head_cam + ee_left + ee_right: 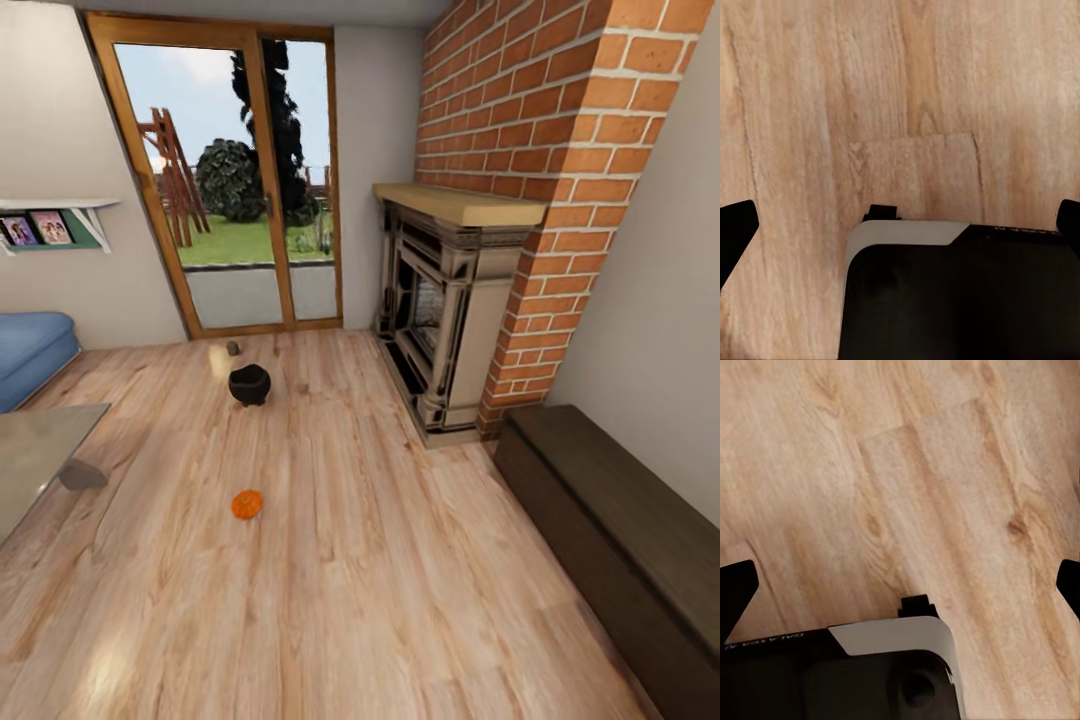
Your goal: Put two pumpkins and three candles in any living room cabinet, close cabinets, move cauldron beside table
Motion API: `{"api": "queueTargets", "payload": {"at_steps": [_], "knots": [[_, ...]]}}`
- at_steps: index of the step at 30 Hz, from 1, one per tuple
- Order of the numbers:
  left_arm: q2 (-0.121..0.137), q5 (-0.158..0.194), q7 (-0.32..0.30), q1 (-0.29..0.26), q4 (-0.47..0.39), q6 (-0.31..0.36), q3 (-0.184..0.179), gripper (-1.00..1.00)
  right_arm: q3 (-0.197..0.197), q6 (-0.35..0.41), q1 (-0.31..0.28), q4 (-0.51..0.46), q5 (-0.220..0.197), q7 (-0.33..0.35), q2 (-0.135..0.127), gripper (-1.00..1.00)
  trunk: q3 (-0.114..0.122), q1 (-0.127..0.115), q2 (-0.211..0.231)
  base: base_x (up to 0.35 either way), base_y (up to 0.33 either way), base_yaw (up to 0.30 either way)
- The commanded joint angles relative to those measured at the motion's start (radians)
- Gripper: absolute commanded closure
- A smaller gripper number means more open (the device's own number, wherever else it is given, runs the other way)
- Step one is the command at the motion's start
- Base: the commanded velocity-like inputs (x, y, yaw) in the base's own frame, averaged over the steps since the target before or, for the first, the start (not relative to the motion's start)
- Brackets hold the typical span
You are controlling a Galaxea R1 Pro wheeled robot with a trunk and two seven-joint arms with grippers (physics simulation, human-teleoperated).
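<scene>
While aiming straight down at the plank floor (907, 90), holds the left pincer (900, 225) spread wide, one dark fingertip (735, 229) at each edge of the left wrist view and bare boards between. Carries the right pincer (902, 585) the same way, jaws far apart, gripping nothing, wrist turned so the boards run slantwise under it. Shows a dark, grey-cornered robot part (960, 300) just below each wrist. Looks, from the head, across the living room toward a glass door (225, 180). Finds one orange pumpkin (247, 504) alone on the open floor, well apart from everything else. Finds the black cauldron (249, 384) farther off, upright on the boards, with a pale candle (219, 361) just beside it and a smaller grey candle (233, 348) close behind that. Has the glass-topped table (40, 455) at the left edge, near a blue sofa (30, 350). Has the long dark cabinet (620, 540) against the right wall, front panels shut, beside the grey fireplace (445, 320) and its brick chimney (540, 120).
</scene>
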Motion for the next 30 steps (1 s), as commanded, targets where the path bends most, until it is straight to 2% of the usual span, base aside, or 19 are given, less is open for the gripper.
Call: {"api": "queueTargets", "payload": {"at_steps": [1,15,30], "knots": [[0.001,0.01,0.008,0.0,-0.001,-0.003,-0.007,-1.0,0.009,-0.006,-0.001,0.0,-0.01,-0.007,-0.001,-1.0,0.0,0.001,-0.001,0.276,0.017,0.152],[0.0,0.01,0.008,0.0,-0.001,-0.003,-0.007,-1.0,0.009,-0.025,0.0,0.0,-0.01,-0.006,-0.001,-1.0,0.02,0.001,-0.001,0.29,0.01,0.15],[0.001,0.011,0.008,0.0,-0.001,-0.003,-0.006,-1.0,0.007,-0.025,0.0,0.0,-0.01,-0.006,-0.002,-1.0,0.035,0.001,-0.001,0.271,0.183,0.107]]}}
